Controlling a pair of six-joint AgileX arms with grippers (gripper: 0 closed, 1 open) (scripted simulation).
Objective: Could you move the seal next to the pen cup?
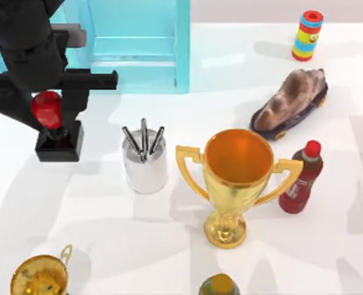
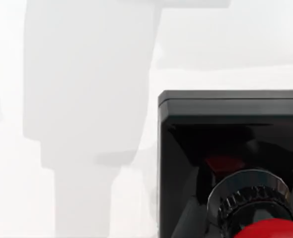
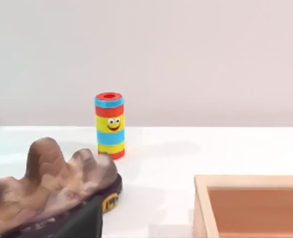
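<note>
White surface (image 1: 95,233), pale wall behind. Seal (image 1: 57,132) stands on it, left of pen cup (image 1: 145,161), apart. Left tool above seal; fingers' state can't tell.

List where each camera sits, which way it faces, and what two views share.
Top view: above the table, looking down; left arm over the seal beside the pen cup.
Left wrist view: on the left arm, facing down at the seal.
Right wrist view: low, facing the striped cylinder.
Shared: the cylinder and the brown rock-like sculpture.
</note>
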